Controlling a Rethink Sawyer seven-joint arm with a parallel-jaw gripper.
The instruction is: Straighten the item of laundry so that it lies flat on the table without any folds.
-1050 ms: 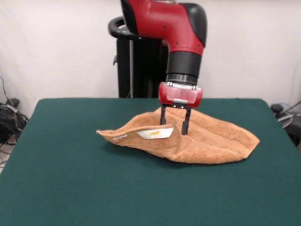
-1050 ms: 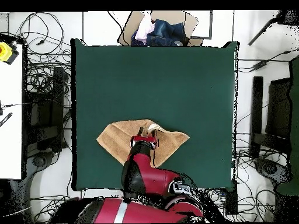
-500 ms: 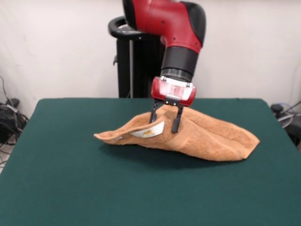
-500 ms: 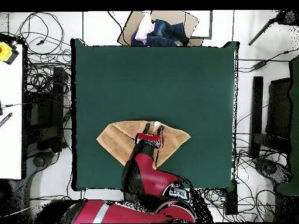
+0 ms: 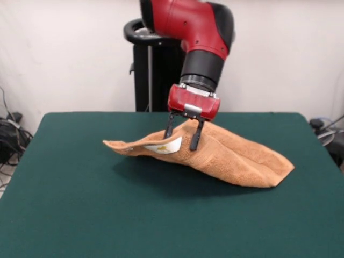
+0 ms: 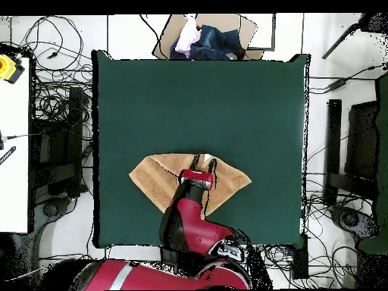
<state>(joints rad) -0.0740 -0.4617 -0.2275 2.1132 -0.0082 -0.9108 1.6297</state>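
The item of laundry [image 5: 231,156], an orange-tan towel, is folded over and partly raised off the green table [image 5: 80,204]. Its left flap hangs in the air with the white label [image 5: 164,147] facing the camera, while its right end rests on the felt. My gripper [image 5: 181,135] comes down from the red arm and is open at the towel's raised fold near the label. In the overhead view the towel [image 6: 155,178] spreads to both sides of the gripper [image 6: 201,162], close to the table's [image 6: 197,98] robot-side edge.
A cardboard box of clothes [image 6: 204,38] sits beyond the table's far edge in the overhead view. Cables and equipment [image 6: 53,114] lie on the floor at both sides. The black pedestal [image 5: 142,64] stands behind the table.
The gripper has risen and shifted left in the front view, carrying the towel's fold. The left flap has lifted higher off the table, and the towel has stretched out.
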